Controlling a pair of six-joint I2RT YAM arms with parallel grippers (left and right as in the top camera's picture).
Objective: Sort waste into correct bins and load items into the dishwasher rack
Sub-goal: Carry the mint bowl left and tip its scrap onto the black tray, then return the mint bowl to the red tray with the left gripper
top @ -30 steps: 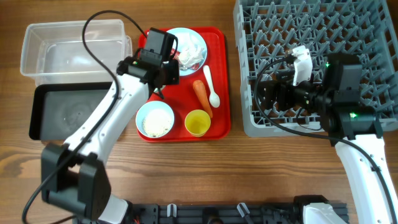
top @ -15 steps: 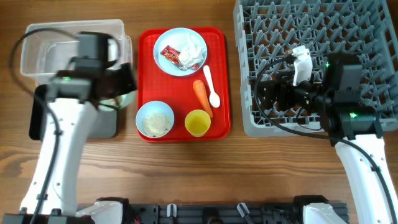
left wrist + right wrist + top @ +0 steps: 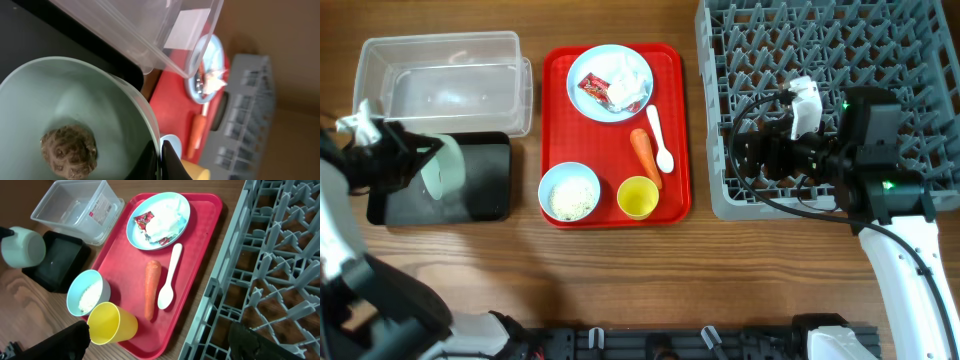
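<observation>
My left gripper [image 3: 421,165] is shut on the rim of a mint bowl [image 3: 444,171], held tilted over the black tray [image 3: 485,185]. In the left wrist view the jaws [image 3: 161,155] pinch the bowl's rim [image 3: 125,100], and a small brown lump [image 3: 68,151] lies inside. The clear tub [image 3: 440,85] stands just behind. On the plate [image 3: 612,83] lie a red wrapper [image 3: 592,87] and a tissue [image 3: 627,85]. The carrot [image 3: 644,153], spoon [image 3: 659,140], rice bowl [image 3: 569,192] and yellow cup [image 3: 638,197] are on the red tray. My right gripper [image 3: 745,155] is open and empty at the left edge of the grey rack [image 3: 840,60].
The flat red serving tray [image 3: 675,120] lies between the bins and the rack. The right wrist view shows the cup [image 3: 111,325], carrot [image 3: 151,287] and spoon [image 3: 169,280] close to the rack's left wall [image 3: 225,280]. Bare wood runs along the table's front.
My left arm has swung the mint bowl from the red tray leftwards to above the black tray and tipped it. The right arm has not moved.
</observation>
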